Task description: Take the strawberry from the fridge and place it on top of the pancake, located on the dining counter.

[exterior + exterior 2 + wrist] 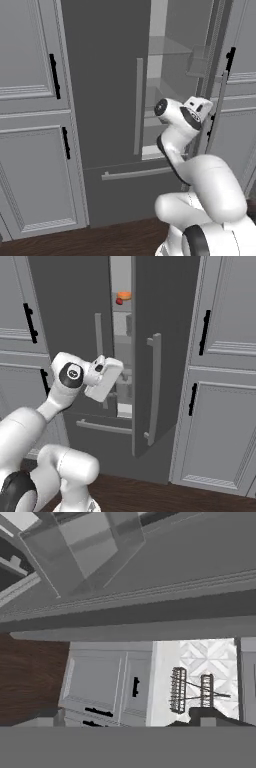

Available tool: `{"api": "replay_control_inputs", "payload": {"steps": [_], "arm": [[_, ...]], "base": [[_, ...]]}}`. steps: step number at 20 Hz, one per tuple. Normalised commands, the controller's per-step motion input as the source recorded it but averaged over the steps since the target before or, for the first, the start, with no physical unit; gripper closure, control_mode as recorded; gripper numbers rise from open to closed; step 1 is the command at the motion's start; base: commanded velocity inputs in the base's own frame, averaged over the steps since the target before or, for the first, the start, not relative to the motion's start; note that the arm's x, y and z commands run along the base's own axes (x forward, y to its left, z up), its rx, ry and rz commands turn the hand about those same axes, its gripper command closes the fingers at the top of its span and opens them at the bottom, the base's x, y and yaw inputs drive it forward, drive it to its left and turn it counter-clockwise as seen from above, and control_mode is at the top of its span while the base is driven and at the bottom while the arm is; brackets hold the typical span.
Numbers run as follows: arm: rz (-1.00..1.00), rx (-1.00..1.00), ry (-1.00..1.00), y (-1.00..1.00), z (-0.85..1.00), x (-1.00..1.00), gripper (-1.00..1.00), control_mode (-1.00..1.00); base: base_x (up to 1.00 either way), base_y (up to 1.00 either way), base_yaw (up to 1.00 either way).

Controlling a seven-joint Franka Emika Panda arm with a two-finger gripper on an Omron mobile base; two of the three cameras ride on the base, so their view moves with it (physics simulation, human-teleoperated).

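Inside fridge (150,316), strawberry (119,301) sits on shelf (122,310).

Nothing readable is showing anywhere right now: no lettering, labels or numbers are appearing on the fridge (165,331), the cabinets (30,125) or the robot's white arm (75,376), just a small round brand mark near its wrist, too blurred to read.

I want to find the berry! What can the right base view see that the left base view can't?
Right base view: the strawberry beside a flat orange disc on a high fridge shelf, seen through the door gap. Left base view: the fridge's left door handle face-on and bare glass shelves. Both: the dark fridge, its drawer handle, and the white arm.
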Motion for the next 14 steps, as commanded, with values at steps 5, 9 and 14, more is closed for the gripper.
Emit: {"api": "replay_control_inputs", "payload": {"steps": [5,9,14], "arm": [[-0.02,-0.25,0.17,0.7,0.0,0.88,-1.0,-1.0],[0.04,-0.01,0.19,-0.35,-0.02,0.88,-1.0,-1.0],[0.03,0.0,0.16,-0.34,-0.01,0.65,-1.0,-1.0]], "base": [[0.0,0.0,0.0],[0.0,0.0,0.0],[0.0,0.0,0.0]]}}
